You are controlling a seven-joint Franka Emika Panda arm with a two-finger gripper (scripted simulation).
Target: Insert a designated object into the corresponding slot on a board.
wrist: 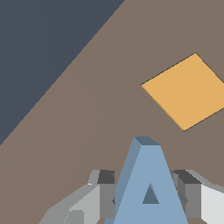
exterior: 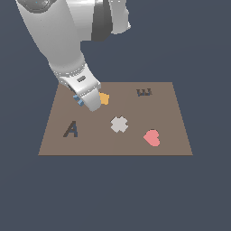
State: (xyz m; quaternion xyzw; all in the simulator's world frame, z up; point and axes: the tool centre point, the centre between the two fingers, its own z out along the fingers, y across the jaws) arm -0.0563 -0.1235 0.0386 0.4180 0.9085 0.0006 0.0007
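Gripper [wrist: 148, 192] pads sit on both sides of my light-blue A block [wrist: 146, 183], clamping it at the brown board's [exterior: 171, 117] far edge, toward the exterior view's left. Just beside it lies the orange square [wrist: 186, 91]; the A-shaped slot [exterior: 71, 129] waits nearer the front.

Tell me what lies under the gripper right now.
In the wrist view the gripper straddles the blue A block, a finger on each side, over the bare brown board. The orange square lies just beside. The block's underside is hidden.
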